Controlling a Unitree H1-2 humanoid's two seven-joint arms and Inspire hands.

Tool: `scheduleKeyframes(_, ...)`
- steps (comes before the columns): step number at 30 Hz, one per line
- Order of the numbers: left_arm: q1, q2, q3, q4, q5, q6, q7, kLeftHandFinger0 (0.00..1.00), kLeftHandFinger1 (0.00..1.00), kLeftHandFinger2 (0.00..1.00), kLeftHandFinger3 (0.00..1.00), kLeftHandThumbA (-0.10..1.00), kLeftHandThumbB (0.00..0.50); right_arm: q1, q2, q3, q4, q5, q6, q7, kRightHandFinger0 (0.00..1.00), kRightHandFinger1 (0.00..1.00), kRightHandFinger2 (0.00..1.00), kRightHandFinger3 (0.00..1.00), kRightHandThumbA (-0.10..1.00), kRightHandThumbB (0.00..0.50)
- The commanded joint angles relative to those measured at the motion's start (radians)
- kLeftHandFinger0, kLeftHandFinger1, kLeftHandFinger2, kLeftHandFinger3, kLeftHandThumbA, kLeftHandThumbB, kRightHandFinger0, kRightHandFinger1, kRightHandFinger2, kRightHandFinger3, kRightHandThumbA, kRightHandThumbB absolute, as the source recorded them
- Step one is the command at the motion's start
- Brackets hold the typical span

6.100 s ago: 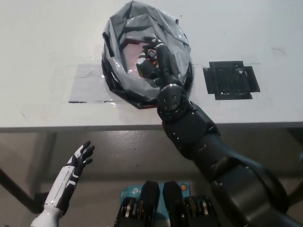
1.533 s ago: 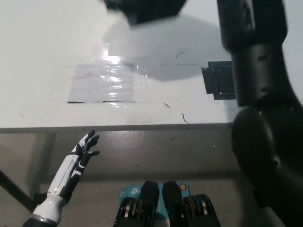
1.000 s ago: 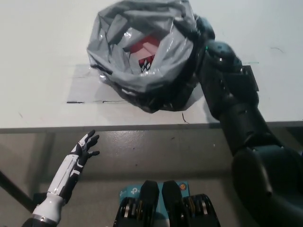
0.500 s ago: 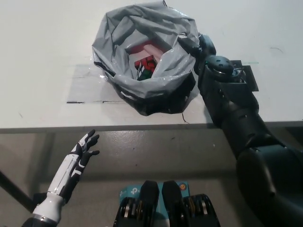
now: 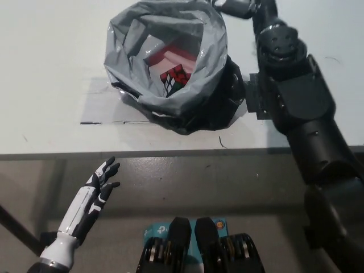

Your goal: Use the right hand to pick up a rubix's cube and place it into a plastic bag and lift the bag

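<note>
Two hands are in my head view. My right hand [image 5: 236,7] is at the far edge of the picture, at the upper right rim of the plastic bag [image 5: 205,85]. Only a small part of this hand shows; it touches the rim of the bag, but I cannot tell if the fingers are closed on the plastic or not. The black right arm [image 5: 301,114] goes from the near right side up along the right of the bag and covers most of a black tape patch [image 5: 253,96] on the table.

The bag is grey and glossy, with its mouth wide open toward the camera. Its dark lower part is over the white table [image 5: 51,68], close to the near edge. I cannot say with certainty if the bag stands on the table or hangs a little above it.

The rubix's cube [image 5: 173,81] is inside the bag, low in the opening, a little to the near side of the middle. I see red, white and green squares on it. Something pink is just behind it in the bag.

Left of the bag, a clear shiny tape sheet [image 5: 105,108] lies flat on the table.

My left hand [image 5: 102,183] rests below the table edge, near left, released, with fingers spread and nothing in it.
</note>
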Motion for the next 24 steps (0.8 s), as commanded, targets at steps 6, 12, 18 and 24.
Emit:
scheduleKeyframes(6,-0.02,0.011,0.005,-0.02,-0.019,-0.02,-0.013,0.9,1.0,1.0,1.0,0.94,0.145,-0.182,-0.131,0.124,-0.466,-0.229,0.185,0.1,1.0,1.0,1.0,1.0,0.92,0.5)
scheduleKeyframes(12,-0.041,0.009,0.005,-0.019,-0.022,-0.011,-0.015,0.91,1.0,1.0,1.0,0.94,0.146,-0.151,-0.184,0.117,-0.686,-0.248,0.185,0.107,1.0,1.0,1.0,1.0,1.0,0.499)
scheduleKeyframes(18,-0.109,0.024,0.014,-0.011,-0.02,0.01,-0.016,0.91,1.0,1.0,1.0,0.98,0.159,-0.103,-0.32,0.051,-1.157,-0.344,0.185,0.173,1.0,1.0,1.0,1.0,1.0,0.425)
scheduleKeyframes(24,-0.158,0.023,0.017,0.011,-0.017,0.011,-0.011,0.92,1.0,1.0,1.0,1.0,0.185,-0.027,-0.411,-0.042,-1.392,-0.316,0.091,0.147,1.0,1.0,1.0,1.0,1.0,0.375)
